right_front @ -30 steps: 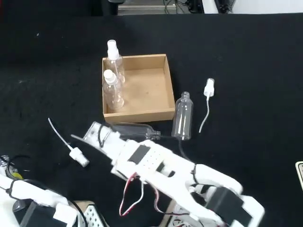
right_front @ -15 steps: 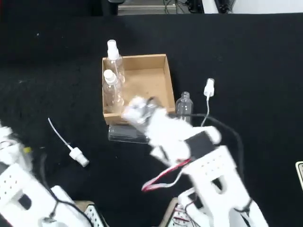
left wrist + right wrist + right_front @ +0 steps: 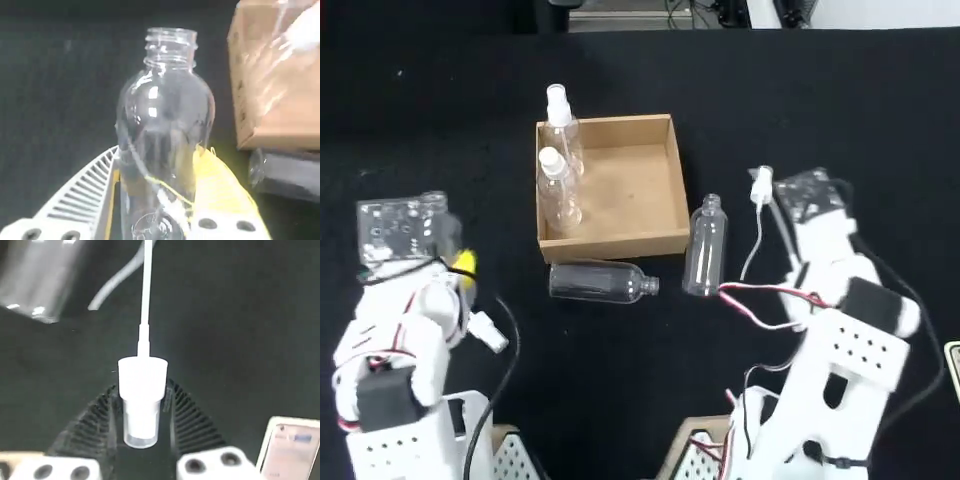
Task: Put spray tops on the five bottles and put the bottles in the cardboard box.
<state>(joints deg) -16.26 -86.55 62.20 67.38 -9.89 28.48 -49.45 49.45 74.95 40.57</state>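
Note:
My left gripper [image 3: 160,155] is shut on a clear uncapped bottle [image 3: 165,100]; it stands at the table's left [image 3: 405,225]. On the right, my right gripper [image 3: 143,392] is shut on a white spray top [image 3: 142,372] whose tube points away from it; this gripper [image 3: 805,195] is to the right of the bottle lying at the box's front right corner. The cardboard box [image 3: 610,243] holds two bottles with spray tops, one in its back left corner [image 3: 560,125] and one in front of it [image 3: 558,190]. An uncapped bottle [image 3: 600,281] lies in front of the box.
A loose spray top [image 3: 761,185] with a curved tube lies by the right gripper. Another spray top [image 3: 488,332] lies beside the left arm. A flat phone-like object [image 3: 952,355] sits at the table's right edge. A red and white cable [image 3: 760,295] hangs off the right arm.
The right arm has swung from over the lying bottle back to the right, past the bottle at the box's front right corner. The left arm has risen into view at the table's left.

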